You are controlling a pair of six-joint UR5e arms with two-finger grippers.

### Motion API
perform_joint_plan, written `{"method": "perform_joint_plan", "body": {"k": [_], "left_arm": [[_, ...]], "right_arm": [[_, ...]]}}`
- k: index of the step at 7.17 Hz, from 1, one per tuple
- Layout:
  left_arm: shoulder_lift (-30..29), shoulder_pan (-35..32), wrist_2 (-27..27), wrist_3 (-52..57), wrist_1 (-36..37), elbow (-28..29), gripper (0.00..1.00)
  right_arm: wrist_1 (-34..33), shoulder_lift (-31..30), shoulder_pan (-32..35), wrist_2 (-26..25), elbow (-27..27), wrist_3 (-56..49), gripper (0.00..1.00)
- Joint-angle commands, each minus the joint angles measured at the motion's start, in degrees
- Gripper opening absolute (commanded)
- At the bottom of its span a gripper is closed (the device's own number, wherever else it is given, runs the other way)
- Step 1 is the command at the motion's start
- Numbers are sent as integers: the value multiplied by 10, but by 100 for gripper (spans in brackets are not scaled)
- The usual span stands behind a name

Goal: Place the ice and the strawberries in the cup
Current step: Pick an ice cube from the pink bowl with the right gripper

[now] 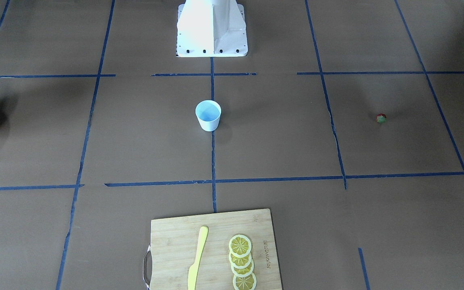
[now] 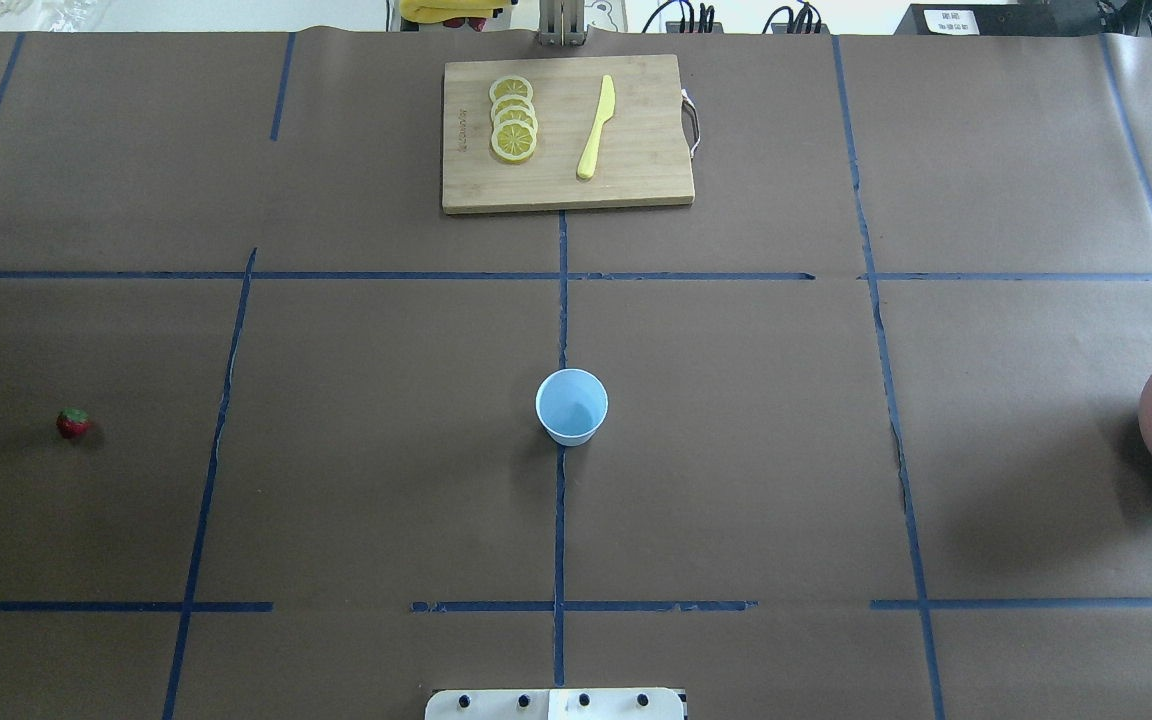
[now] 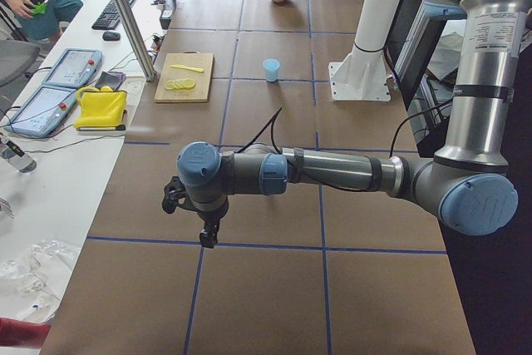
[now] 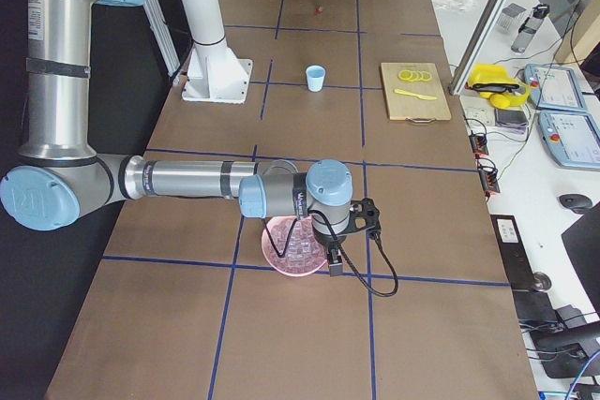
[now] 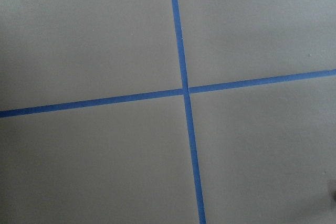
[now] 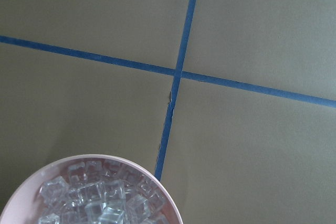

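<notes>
One strawberry (image 2: 73, 423) lies on the brown table (image 2: 356, 480) well to the robot's left of the cup (image 2: 571, 405), which stands upright at the centre; the ice (image 6: 100, 198) is heaped in the pink bowl (image 6: 94, 157) far to the right. The left gripper (image 3: 208, 237) hangs over bare paper, the right gripper (image 4: 333, 264) at the bowl's edge — both have their jaws wide open.
</notes>
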Motion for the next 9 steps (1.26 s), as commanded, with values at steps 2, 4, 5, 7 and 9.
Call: {"method": "perform_joint_plan", "body": {"k": [2,4,5,7,9], "left_arm": [[-2,0,0,0,-31,1,100],[-5,2,-7,5,-43,2,100],[-4,2,-8,1,-54,2,100],[-4,2,-8,3,-54,4,100],[-4,2,-8,2,-54,4,100]], "right_arm": [[3,-4,1,13,-4,5,100],[18,-3,1,13,2,6,100],[20,0,0,17,3,7,100],[33,2,-16,48,-1,1,100],[134,-23,-81,48,-4,14,100]]}}
